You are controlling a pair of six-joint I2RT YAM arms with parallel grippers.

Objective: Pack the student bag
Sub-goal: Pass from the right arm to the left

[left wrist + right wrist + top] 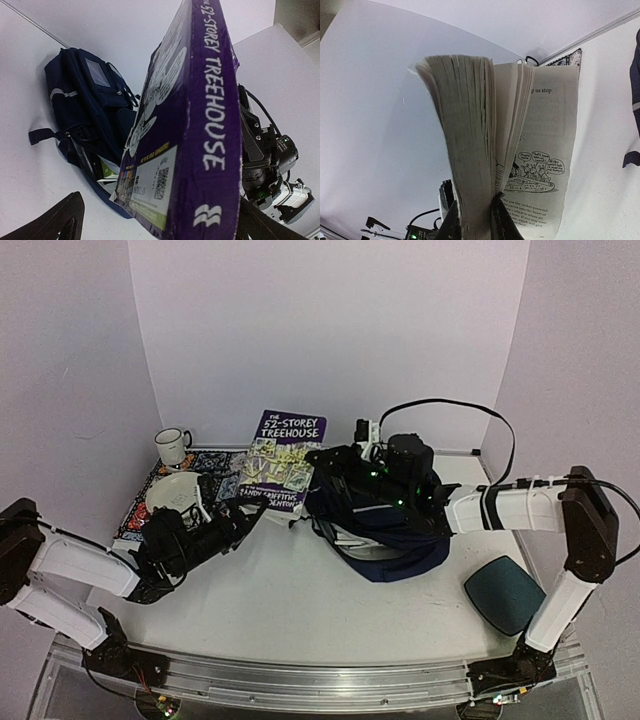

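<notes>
My right gripper (476,216) is closed narrow on a thick wad of pages of the book (287,452). It holds the book up on edge, so the loose leaves fan open above my fingers (501,215). My left gripper (246,517) stands spread wide at the book's 7 o'clock. In the left wrist view the purple spine rises between its two dark fingers (62,220); I cannot tell if either one touches it.

The student bag (392,545) lies slumped on the table (280,610) just right of centre, at the book's 4 o'clock, partly under my right forearm. It is navy fabric with a thin pale stripe (60,93) across its side and a pale rectangular patch (97,73) on the front pocket. A dark strap (44,135) trails out toward 9 o'clock in the left wrist view. Its mouth gapes on the side nearest the book, and something white and green (108,170) shows inside; I cannot tell what.

At the table's 10 o'clock a white mug (172,445) and a pale plate (176,490) sit on a patterned mat (213,462). A dark teal pad (503,593) lies at the bag's 4 o'clock, apart from it.
</notes>
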